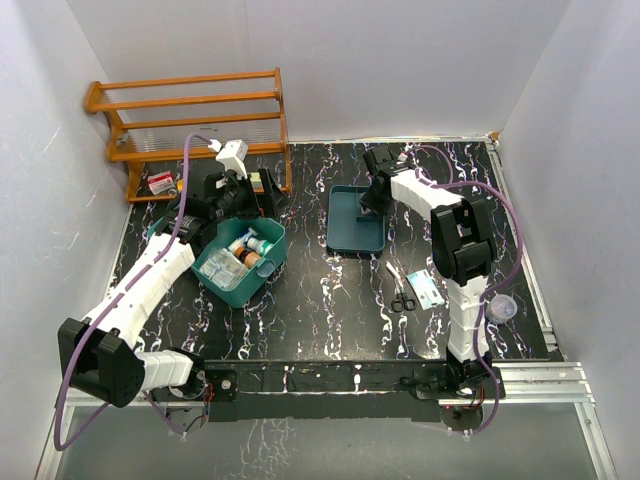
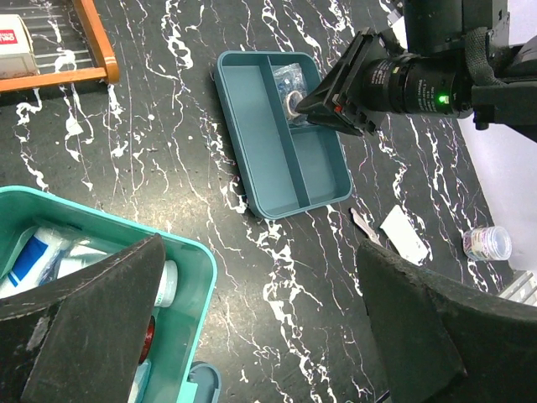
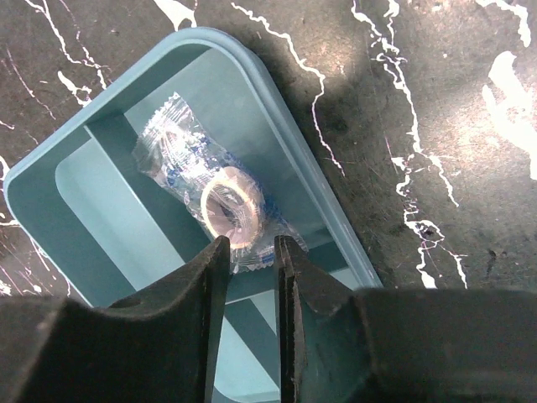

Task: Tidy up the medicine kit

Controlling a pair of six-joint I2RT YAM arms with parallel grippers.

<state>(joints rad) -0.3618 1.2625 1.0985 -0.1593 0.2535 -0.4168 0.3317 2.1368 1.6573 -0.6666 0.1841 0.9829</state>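
- Black marbled bench (image 1: 330, 320), white walls all round. Top view: the medicine kit (image 1: 228, 290) sits open on the left with bottles inside. The left gripper (image 1: 228, 195) hovers at its far edge. The right gripper (image 1: 370, 207) dips into a divided tray (image 1: 350, 240), well apart from the kit.
- Left wrist: fingers spread wide and empty, kit corner below the left finger.
- Right wrist: jaws narrowly parted over the edge of a wrapped tape roll (image 3: 228, 206), which lies in the tray beside its rim. Contact unclear.
- Step, as I judge it: handling that packet. Best to centre on the roll, not the loose wrapper, and move straight up clear of the divider.
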